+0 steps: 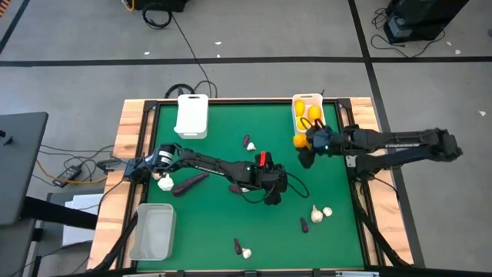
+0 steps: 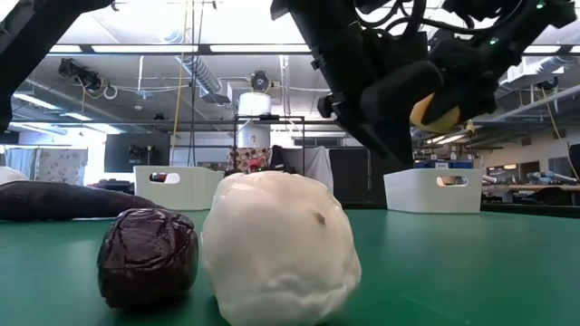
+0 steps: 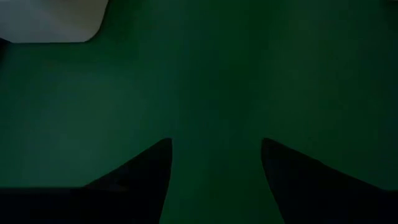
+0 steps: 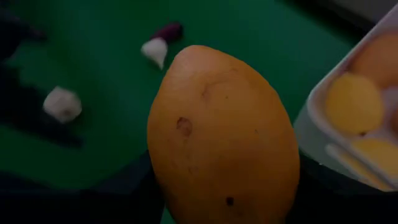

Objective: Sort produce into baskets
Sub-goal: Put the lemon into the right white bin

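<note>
Surface: green table [image 1: 215, 231], open mat in the middle front.
Left gripper [image 1: 274, 192]: mid-table, fingers parted, empty.
Right gripper [image 1: 306, 148]: clamped around a yellow-orange mango, just beside the white basket [image 1: 297, 123] at the far edge.

Two dark, slender arms are seen, built of long black segments with rounded joint housings. Just behind the left claw [image 1: 270, 194], a small red patch is carried on the wrist, and thin black cables are looped alongside it. Close behind the right claw [image 1: 304, 151], a tiny green light is shown. Faint pale lettering is printed along the right forearm. Tapered black fingers [image 3: 134, 180] are fitted.
</note>
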Motion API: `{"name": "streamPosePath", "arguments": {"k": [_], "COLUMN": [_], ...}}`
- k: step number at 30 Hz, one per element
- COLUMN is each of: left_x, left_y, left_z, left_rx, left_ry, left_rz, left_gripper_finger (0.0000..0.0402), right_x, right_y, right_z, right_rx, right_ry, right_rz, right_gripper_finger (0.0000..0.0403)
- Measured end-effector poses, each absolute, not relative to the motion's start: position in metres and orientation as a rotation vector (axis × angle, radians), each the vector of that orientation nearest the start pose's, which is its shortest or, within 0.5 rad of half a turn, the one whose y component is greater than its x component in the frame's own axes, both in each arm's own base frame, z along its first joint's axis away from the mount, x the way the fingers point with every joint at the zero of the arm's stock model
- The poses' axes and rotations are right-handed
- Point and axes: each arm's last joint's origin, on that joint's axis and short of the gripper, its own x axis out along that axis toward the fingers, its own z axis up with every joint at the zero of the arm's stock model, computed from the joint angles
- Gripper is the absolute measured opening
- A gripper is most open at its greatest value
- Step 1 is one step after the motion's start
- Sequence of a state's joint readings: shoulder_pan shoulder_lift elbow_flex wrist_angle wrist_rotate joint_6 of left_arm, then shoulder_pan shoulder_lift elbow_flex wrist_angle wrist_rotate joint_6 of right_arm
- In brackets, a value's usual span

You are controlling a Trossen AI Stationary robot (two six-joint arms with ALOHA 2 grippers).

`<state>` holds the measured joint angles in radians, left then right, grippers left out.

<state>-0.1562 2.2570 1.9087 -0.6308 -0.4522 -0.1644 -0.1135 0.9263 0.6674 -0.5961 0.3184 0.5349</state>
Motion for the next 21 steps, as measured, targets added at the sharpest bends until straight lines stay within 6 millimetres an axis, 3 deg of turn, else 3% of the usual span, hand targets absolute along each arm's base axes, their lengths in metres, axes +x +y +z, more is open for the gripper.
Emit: {"name": "streamPosePath", "arguments": {"k": [4, 10, 16, 21], "left_x": [0.485, 0.481, 0.481, 0.491], "left_y": [-0.064, -0.063, -0.062, -0.040], "left_z": [0.202, 0.199, 0.199, 0.202], "left_rx": [0.152, 0.168, 0.211, 0.228], "left_ry": [0.923, 0.972, 0.991, 0.950], "left_rz": [0.345, 0.347, 0.300, 0.164], "left_gripper_finger": [0.0253, 0.0253, 0.0253, 0.0253], "right_x": [0.176, 0.170, 0.148, 0.123], "right_y": [-0.036, -0.029, -0.024, -0.022], "right_z": [0.247, 0.274, 0.299, 0.323], "right_rx": [0.341, 0.269, 0.238, 0.179], "right_ry": [0.657, 0.467, 0.270, 0.076], "right_rz": [-0.517, -0.283, -0.255, -0.268], "right_gripper_finger": [0.0249, 0.0249, 0.0249, 0.0250]}}
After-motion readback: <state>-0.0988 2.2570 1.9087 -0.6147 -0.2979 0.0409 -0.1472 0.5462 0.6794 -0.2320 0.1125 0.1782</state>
